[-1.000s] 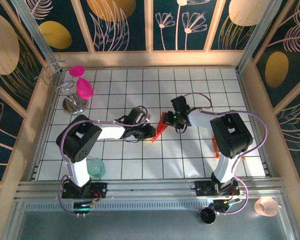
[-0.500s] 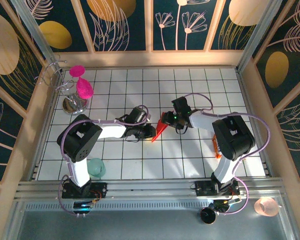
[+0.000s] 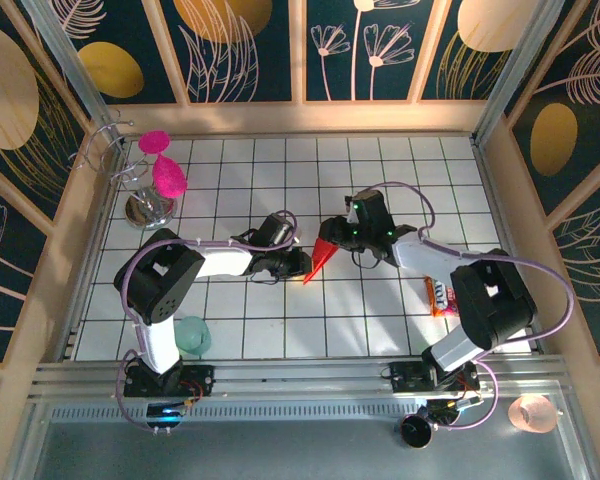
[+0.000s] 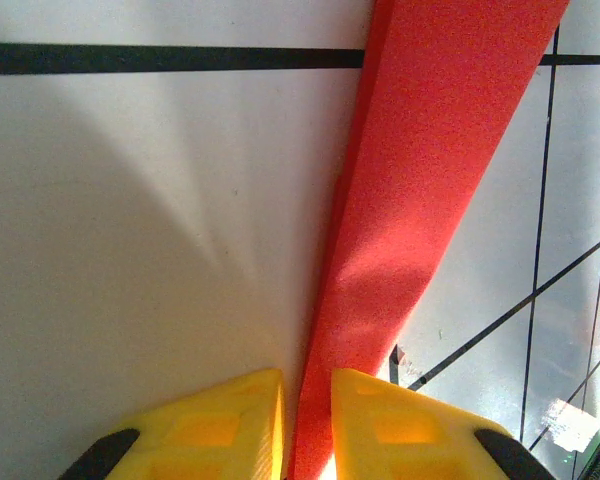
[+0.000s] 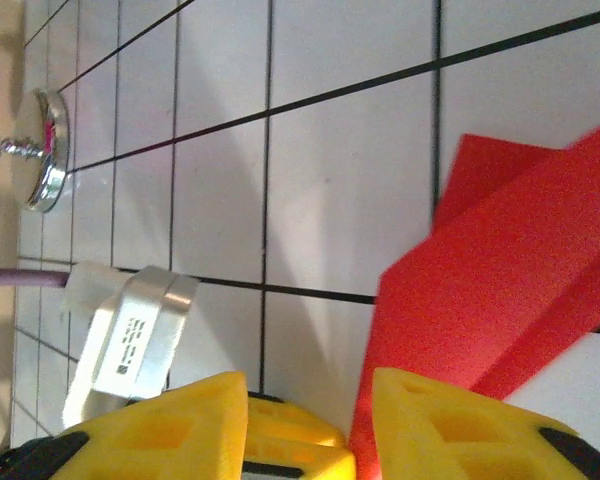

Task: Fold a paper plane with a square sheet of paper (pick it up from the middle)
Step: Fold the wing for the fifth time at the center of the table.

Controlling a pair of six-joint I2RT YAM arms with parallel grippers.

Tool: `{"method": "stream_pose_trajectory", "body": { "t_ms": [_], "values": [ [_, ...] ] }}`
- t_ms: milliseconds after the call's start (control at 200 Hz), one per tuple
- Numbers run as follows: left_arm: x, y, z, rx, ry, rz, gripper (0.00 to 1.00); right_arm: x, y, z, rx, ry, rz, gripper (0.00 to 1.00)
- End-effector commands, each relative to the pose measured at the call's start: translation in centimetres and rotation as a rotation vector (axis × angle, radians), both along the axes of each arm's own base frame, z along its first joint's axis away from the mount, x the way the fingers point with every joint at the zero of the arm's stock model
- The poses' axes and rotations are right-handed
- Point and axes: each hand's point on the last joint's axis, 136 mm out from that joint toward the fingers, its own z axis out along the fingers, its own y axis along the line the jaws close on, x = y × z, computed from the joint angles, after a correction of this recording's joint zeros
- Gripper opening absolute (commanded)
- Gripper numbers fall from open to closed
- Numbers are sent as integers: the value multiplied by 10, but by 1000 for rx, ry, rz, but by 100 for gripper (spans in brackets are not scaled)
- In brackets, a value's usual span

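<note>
Lying near the middle of the tiled floor, the paper plane [image 3: 321, 256] is a narrow red dart with its sharp point aimed toward the near left.

The left gripper [image 3: 300, 264] reaches it from the left and is clamped on it. In the left wrist view its yellow fingers [image 4: 220, 425] stand almost together with only the red paper [image 4: 430, 200] between them. The folded strip runs away from the fingers across a black grid line.

The right gripper [image 3: 335, 238] meets the wider far end from the right. In the right wrist view its yellow fingers [image 5: 450, 430] stand partly apart, with white tile showing in the gap. The plane's folded layers [image 5: 500, 280] come down to the inner edge of one finger. Whether they touch it I cannot tell, but the jaws do not pinch the paper.

An orange snack packet [image 3: 440, 297] lies on the floor to the right, beside the right arm. A teal cup [image 3: 192, 335] sits close to the left arm's base. Two magenta goblets [image 3: 168, 176] hang on a chrome wire stand [image 3: 148, 210] at the far left, well apart from the paper.

The floor [image 3: 240, 160] is white tile with black grid lines. Wood-framed wall panels [image 3: 250, 50] in dark blue, with gold and cream plant patterns, enclose it.
</note>
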Motion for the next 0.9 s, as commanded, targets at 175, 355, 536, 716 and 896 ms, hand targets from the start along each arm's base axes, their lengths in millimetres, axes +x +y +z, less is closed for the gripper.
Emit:
{"method": "stream_pose_trajectory", "body": {
  "t_ms": [175, 355, 536, 716, 896],
  "values": [
    [-18, 35, -66, 223, 68, 20, 21, 3, 23, -27, 37, 80, 57, 23],
    [-19, 34, -66, 223, 73, 17, 21, 1, 20, -47, 0, 127, 48, 21],
    [-21, 34, -68, 225, 80, 7, 21, 2, 15, -61, -46, 158, 31, 20],
    [-23, 36, -69, 229, 84, 4, 20, 1, 11, -71, -78, 181, 17, 20],
    [-26, 37, -73, 235, 94, -3, 20, 0, 8, -76, -96, 192, 10, 20]
  ]
}}
